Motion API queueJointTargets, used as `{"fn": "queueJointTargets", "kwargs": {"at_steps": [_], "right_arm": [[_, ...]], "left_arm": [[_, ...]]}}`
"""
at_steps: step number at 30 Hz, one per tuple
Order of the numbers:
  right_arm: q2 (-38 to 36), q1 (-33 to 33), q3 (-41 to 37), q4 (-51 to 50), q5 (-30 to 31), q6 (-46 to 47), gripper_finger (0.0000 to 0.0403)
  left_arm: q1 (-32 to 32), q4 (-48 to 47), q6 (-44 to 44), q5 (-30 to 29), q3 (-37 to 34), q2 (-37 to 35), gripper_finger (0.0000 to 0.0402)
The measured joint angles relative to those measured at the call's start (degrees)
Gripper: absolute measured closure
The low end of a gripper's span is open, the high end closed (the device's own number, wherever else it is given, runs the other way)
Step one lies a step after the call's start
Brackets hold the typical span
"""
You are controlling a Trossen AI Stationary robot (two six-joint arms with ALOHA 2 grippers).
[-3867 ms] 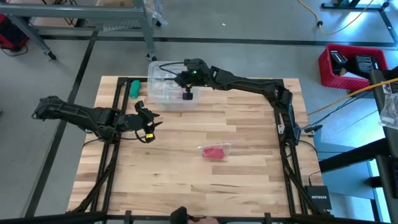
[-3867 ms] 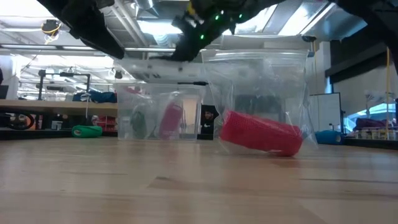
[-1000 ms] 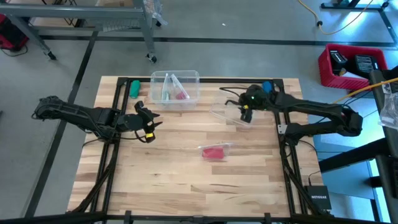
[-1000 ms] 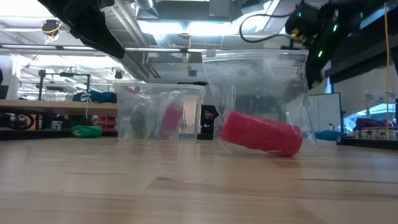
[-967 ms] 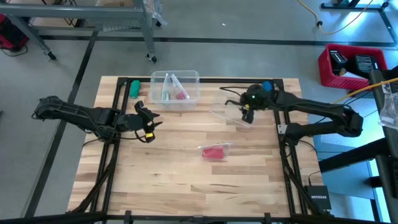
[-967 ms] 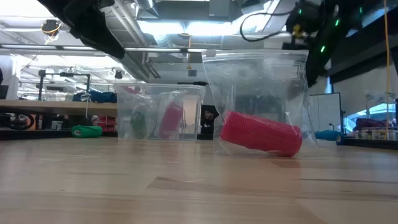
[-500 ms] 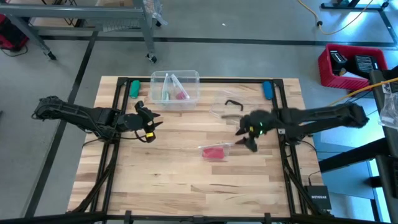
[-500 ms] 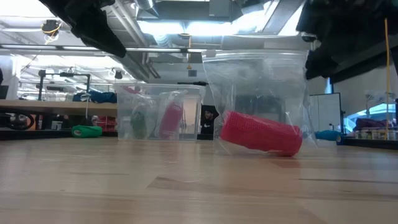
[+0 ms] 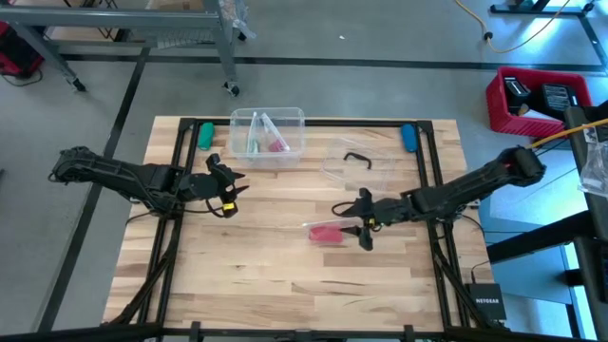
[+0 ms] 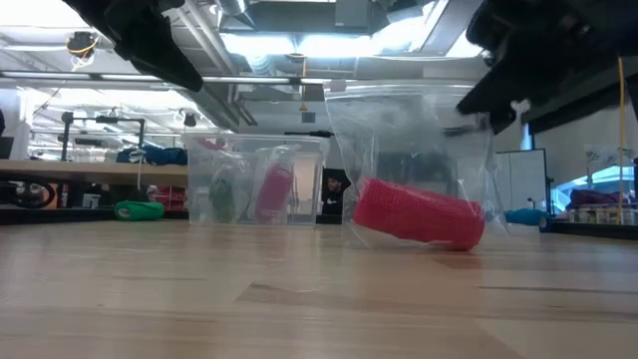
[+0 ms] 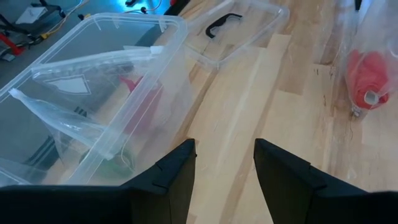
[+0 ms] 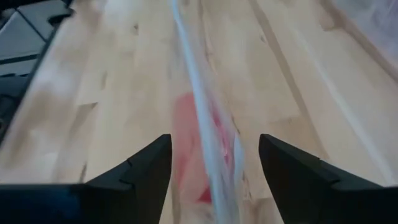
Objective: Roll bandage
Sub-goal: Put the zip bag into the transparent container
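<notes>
- Bandage point(image 9: 325, 233): small red-pink roll, inside a clear plastic bag point(image 10: 419, 160), lying near the middle of the wooden counter point(image 9: 285, 294). In the low view the roll rests tilted on the counter top, with the bag standing up around it.
- Right claw point(image 9: 361, 229): low over the counter, just to the right of the bagged roll. Fingers spread apart, one on each side of the bag's edge; right wrist view shows the bag's edge running between them with the red roll blurred beyond. Nothing clamped.
- Left claw point(image 9: 228, 193): at the counter's left side, well apart from the roll. Fingers apart, holding nothing; left wrist view looks past them at the box and the bagged roll.
- Clear plastic box point(image 9: 266, 134): at the counter's far edge, with a red-pink item and plastic wrapping inside.
- Box lid point(image 9: 359, 162): clear, with a dark handle, lying flat between the box and the blue item.
- Green item point(image 9: 205, 135): left of the box, at the far edge.
- Blue item point(image 9: 408, 137): at the far right corner.
</notes>
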Motion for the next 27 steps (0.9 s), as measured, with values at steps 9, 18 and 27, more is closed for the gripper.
{"fn": "queueJointTargets", "kwargs": {"at_steps": [9, 18, 27], "right_arm": [[8.5, 0.0, 1.17, 8.22, 2.36, -2.41, 0.0266], [8.47, -0.37, 14.63, -0.43, 10.8, -13.21, 0.0384], [8.96, -11.97, 30.06, -1.11, 17.81, -21.77, 0.0392]], "left_arm": [[0.0, 0.02, -0.46, 0.02, 0.0, 0.0, 0.0247], [0.04, -0.07, -0.77, -3.28, 0.0, 0.04, 0.0247], [4.52, -0.62, 2.19, -21.49, 0.0, -0.04, 0.0247]]}}
